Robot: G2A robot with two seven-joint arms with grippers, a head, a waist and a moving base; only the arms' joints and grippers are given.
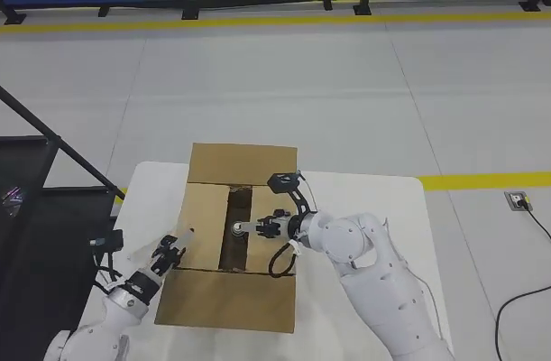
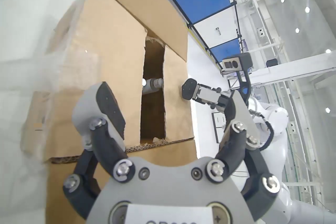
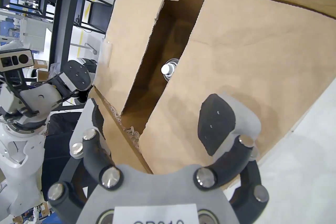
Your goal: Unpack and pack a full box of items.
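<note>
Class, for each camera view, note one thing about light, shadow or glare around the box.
Top view: the slot between the flaps of the box lies dark. Left wrist view: ceiling lamps glare as white dots; the bottle cap gleams. Right wrist view: the right gripper throws a soft shadow on a flap.

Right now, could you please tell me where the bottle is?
In the right wrist view, the bottle sits inside the box, visible through the gap between its flaps.

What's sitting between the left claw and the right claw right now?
In the top view, the left cardboard flap lies between left claw and right claw, then the dark gap between flaps, where a white-capped bottle shows.
</note>
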